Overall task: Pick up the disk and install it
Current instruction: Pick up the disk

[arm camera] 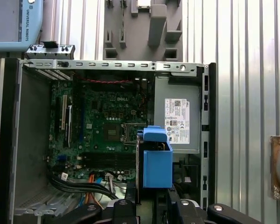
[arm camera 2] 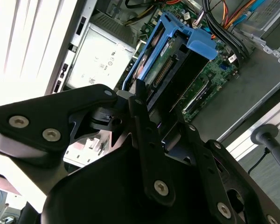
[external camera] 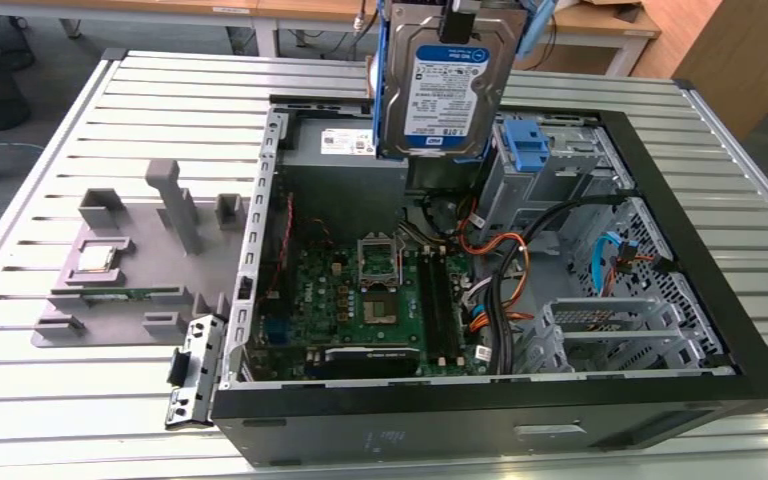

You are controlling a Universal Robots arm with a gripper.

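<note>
My gripper [external camera: 468,22] is clamped on the disk [external camera: 440,85]. The jaws pinch its upper end, and the rest of it hangs straight down below them.

In the exterior view the disk stands on end. Its blue-and-white label faces the camera, and its blue frame shows down both long edges. It hangs over the far part of the open computer case [external camera: 704,330]. As that view sees it, the disk is in front of the grey power box [external camera: 344,145]. A bare blue bracket [external camera: 524,145] sits in the metal drive cage, just to the exterior view's right of the disk's lower end.

In the first wrist view I look down along the disk from above. Its blue lower end lies over the line where the green circuit board [arm camera: 107,126] meets the power box, just beside the box's white label.

In the second wrist view my black fingers [arm camera 2: 145,135] reach the disk's near end. The disk runs away from them, edge on, with the blue tab at its far end above the circuit board.

Orange, black and blue cables [external camera: 518,260] lie in the case toward the drive cage. A grey tray [external camera: 131,260] of parts rests on the slatted table [external camera: 91,420], outside the case and well apart from the disk.
</note>
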